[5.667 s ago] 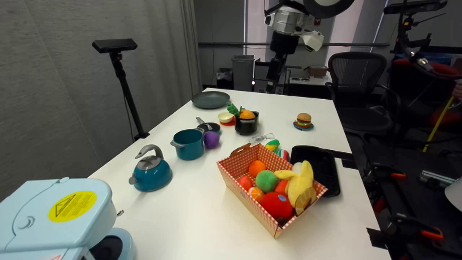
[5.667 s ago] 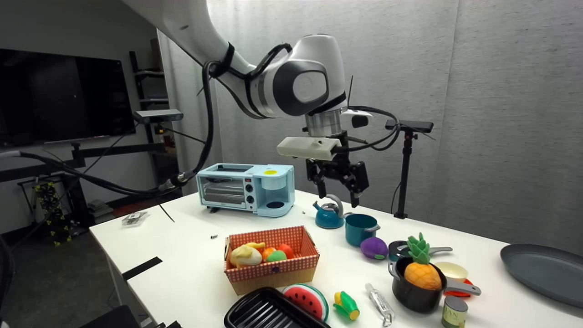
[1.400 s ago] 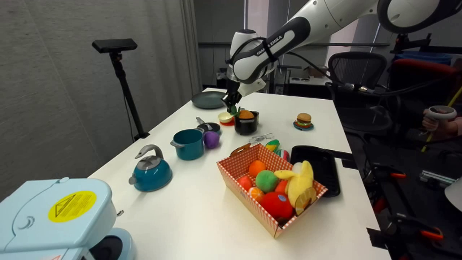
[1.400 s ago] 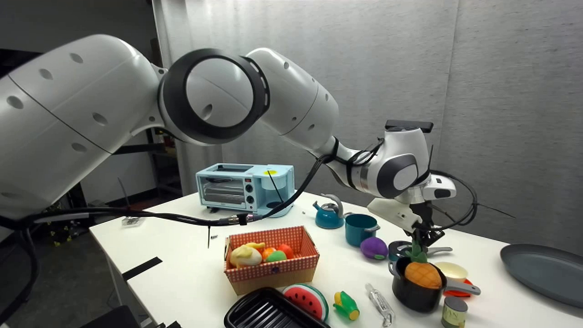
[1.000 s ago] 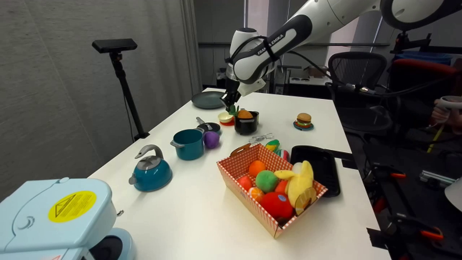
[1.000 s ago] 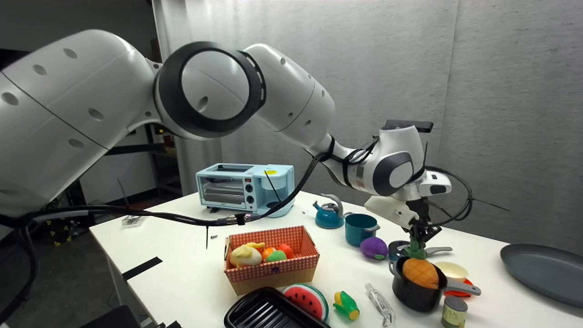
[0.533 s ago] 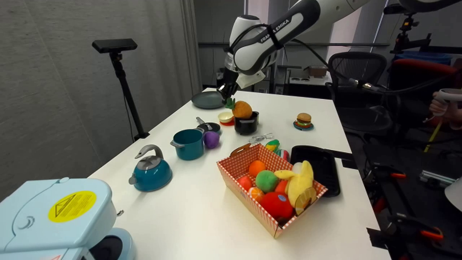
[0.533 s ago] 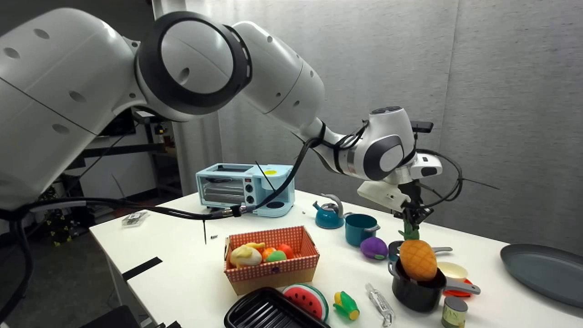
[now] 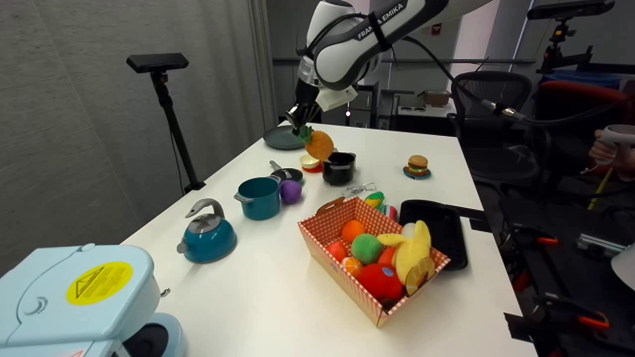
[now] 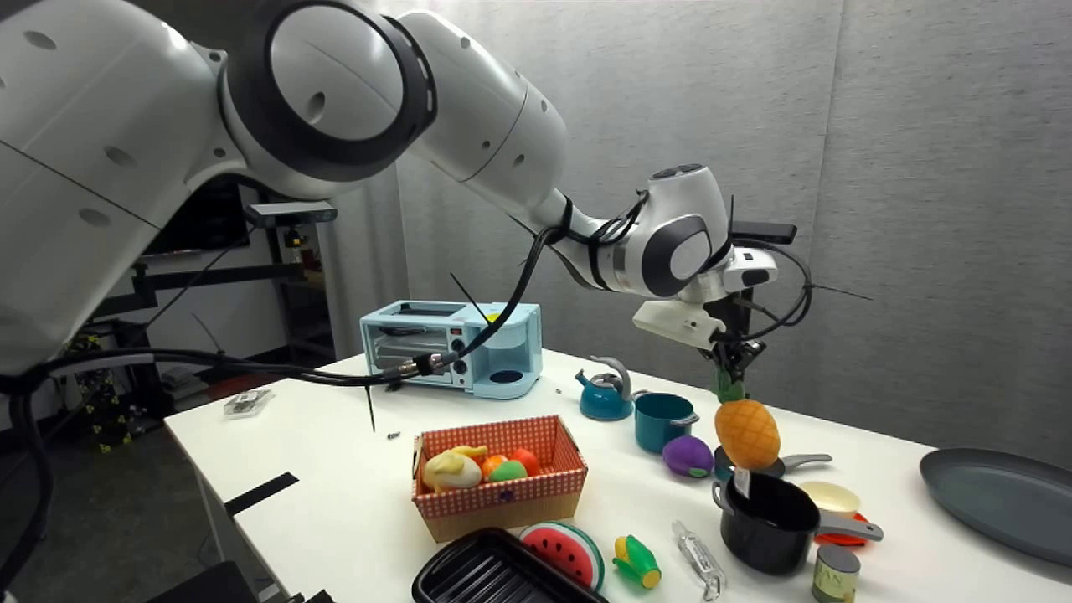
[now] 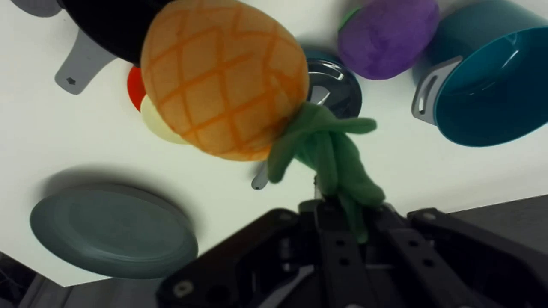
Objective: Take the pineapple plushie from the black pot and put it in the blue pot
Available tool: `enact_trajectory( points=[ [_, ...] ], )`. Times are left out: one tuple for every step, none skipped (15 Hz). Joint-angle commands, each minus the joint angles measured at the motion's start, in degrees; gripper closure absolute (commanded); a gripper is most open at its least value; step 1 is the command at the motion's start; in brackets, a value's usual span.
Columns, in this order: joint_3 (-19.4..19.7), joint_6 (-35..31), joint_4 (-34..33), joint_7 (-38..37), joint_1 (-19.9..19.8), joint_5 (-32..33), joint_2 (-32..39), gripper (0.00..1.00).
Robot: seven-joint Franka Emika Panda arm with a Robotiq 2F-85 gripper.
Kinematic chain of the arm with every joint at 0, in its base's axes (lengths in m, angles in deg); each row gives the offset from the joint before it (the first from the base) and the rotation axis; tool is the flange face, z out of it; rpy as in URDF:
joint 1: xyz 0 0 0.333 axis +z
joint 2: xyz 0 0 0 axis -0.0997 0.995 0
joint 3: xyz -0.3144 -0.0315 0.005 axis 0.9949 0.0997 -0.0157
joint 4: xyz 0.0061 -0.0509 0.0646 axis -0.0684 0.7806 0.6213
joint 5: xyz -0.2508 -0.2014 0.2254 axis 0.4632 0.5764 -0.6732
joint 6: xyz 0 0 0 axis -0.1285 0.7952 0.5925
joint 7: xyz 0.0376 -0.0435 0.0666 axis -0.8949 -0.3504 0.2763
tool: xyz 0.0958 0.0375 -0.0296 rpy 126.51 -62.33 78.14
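Note:
The pineapple plushie [image 10: 748, 434] hangs in the air by its green leaves, its orange body lower than my gripper [image 11: 353, 209]. In the wrist view the jaws are shut on the leaf tuft [image 11: 327, 149], with one leaf between them. In both exterior views the plushie is outside the black pot [image 10: 766, 536], above the rim on its far side; a white tag [image 10: 742, 483] dangles from it. The black pot's inside shows dark. The blue pot [image 10: 653, 435] stands upright with its top uncovered, right of the plushie in the wrist view [image 11: 466, 32].
A purple plushie [image 10: 688, 456] touches or nearly touches the blue pot. A small lidded pan [image 9: 287, 174], a cream bowl [image 9: 310, 160] and a large grey pan [image 9: 285, 138] stand nearby. A teal kettle [image 9: 208, 243] and a red checkered basket [image 9: 342, 277] are farther off.
Several seconds ago the gripper was open and away from the plushie. Now, holding its leaves, it has raised the pineapple plushie out of the black pot and shifted it toward the blue pot.

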Motion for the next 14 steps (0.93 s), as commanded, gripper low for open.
enact_trajectory(
  points=[
    [0.3,-0.6,1.5,-1.8,2.4,2.1,-1.5,0.98],
    [0.4,-0.2,0.9,-1.6,2.7,2.5,-1.3,0.98],
    [0.5,-0.3,0.9,-1.9,3.6,3.0,-1.2,0.98],
    [0.4,0.1,0.6,-1.9,4.1,3.3,-1.1,0.98],
    [0.3,0.3,0.5,-1.9,4.5,3.7,-1.1,0.98],
    [0.2,0.5,0.2,-1.9,5.0,4.0,-1.0,0.98],
    [0.2,0.7,-0.1,-2.0,5.5,4.2,-1.0,0.98],
    [0.2,0.7,0.0,-2.3,6.2,4.5,-1.0,0.98],
    [0.1,0.9,-0.3,-2.3,6.5,4.7,-1.0,0.98],
    [0.0,1.1,-0.5,-2.4,7.0,4.8,-0.9,0.98],
    [0.0,1.2,-0.8,-2.4,7.4,4.9,-0.8,0.98],
    [-0.1,1.5,-1.1,-2.5,7.7,4.8,-0.7,0.98],
    [-0.3,2.2,-1.7,-2.5,8.0,4.7,-0.5,0.98],
    [-0.4,2.7,-2.2,-2.6,8.2,4.6,-0.3,0.98]
  ],
)
